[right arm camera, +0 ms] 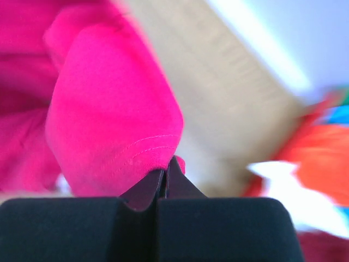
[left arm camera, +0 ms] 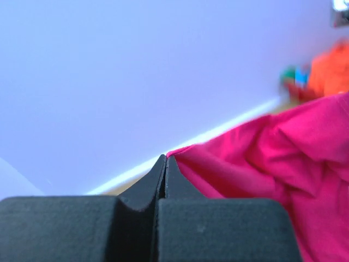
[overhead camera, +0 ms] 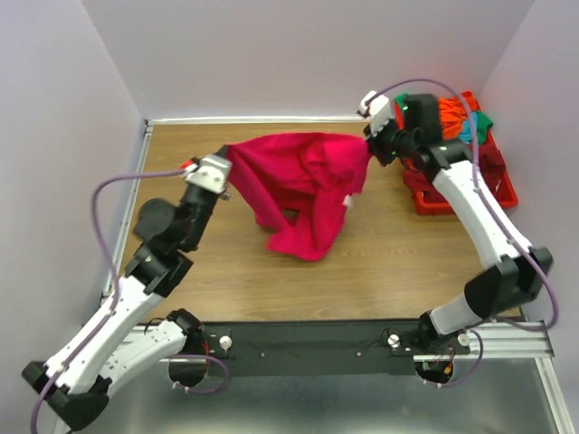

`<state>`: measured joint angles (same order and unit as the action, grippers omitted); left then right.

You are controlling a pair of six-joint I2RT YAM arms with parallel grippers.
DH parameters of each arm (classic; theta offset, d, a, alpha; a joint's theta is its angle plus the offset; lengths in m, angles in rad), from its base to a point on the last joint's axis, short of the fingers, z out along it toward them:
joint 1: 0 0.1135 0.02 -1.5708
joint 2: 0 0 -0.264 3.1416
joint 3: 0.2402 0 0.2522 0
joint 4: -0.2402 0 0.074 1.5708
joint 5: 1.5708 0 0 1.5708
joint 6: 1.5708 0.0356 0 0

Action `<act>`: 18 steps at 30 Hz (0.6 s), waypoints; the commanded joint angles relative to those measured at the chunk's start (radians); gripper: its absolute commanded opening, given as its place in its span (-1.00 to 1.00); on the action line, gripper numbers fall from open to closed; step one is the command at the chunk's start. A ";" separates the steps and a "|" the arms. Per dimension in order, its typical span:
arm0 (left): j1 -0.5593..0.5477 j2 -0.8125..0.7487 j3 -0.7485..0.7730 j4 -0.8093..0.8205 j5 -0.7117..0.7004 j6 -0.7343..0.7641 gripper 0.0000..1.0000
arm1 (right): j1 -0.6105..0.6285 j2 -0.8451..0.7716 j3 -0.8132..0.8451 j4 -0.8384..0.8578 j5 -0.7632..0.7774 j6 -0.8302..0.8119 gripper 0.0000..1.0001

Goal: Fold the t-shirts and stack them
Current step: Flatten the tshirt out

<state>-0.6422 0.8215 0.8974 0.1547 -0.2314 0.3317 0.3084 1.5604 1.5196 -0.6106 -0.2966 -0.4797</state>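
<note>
Hanging cloth: the magenta t-shirt (overhead camera: 303, 185) is held up over the table (overhead camera: 380, 262), stretched between the two arms. Its top edge is drawn roughly level and its lower folds are left sagging toward the wood.
Lowest fold: it is seen near the middle of the table. Whether the surface is touched cannot be told.
Left gripper (overhead camera: 226, 163): the jaws are pressed together on the shirt's left upper corner, and the fabric is caught at the very tips in the left wrist view.
Right gripper (overhead camera: 369, 145): the jaws are likewise clamped together on the shirt's right upper corner, where a hemmed edge is pinched.
Red bin (overhead camera: 493, 185): it is placed at the far right of the table, just beside the right arm.
Bin contents: an orange t-shirt (overhead camera: 452, 110) is heaped inside, with teal and green cloth (overhead camera: 482, 120) bunched against it.
</note>
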 commanded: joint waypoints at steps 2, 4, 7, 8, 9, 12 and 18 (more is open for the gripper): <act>0.004 -0.171 0.075 0.163 0.020 0.003 -1.00 | 0.000 -0.186 0.172 -0.075 0.085 -0.088 -0.99; 0.004 -0.220 0.101 0.193 0.032 0.004 -1.00 | 0.001 -0.256 0.195 -0.074 0.073 -0.108 -0.99; 0.004 -0.246 0.179 0.190 0.056 0.001 -1.00 | 0.001 -0.313 0.243 -0.074 0.085 -0.120 -0.99; 0.004 -0.251 0.213 0.190 0.064 -0.003 -1.00 | 0.001 -0.344 0.267 -0.074 0.093 -0.123 -0.99; 0.004 -0.258 0.230 0.192 0.084 -0.008 -1.00 | 0.000 -0.355 0.286 -0.078 0.100 -0.125 -0.99; 0.004 -0.283 0.288 0.198 0.133 -0.023 -1.00 | -0.040 -0.375 0.359 -0.112 0.080 -0.123 -0.99; 0.004 -0.301 0.357 0.198 0.277 -0.089 -1.00 | -0.109 -0.382 0.540 -0.240 -0.099 -0.086 -0.99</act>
<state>-0.6426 0.5354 1.2182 0.3199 -0.0689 0.2897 0.2382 1.1706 1.9667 -0.7280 -0.2974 -0.5766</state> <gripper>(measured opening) 0.006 0.012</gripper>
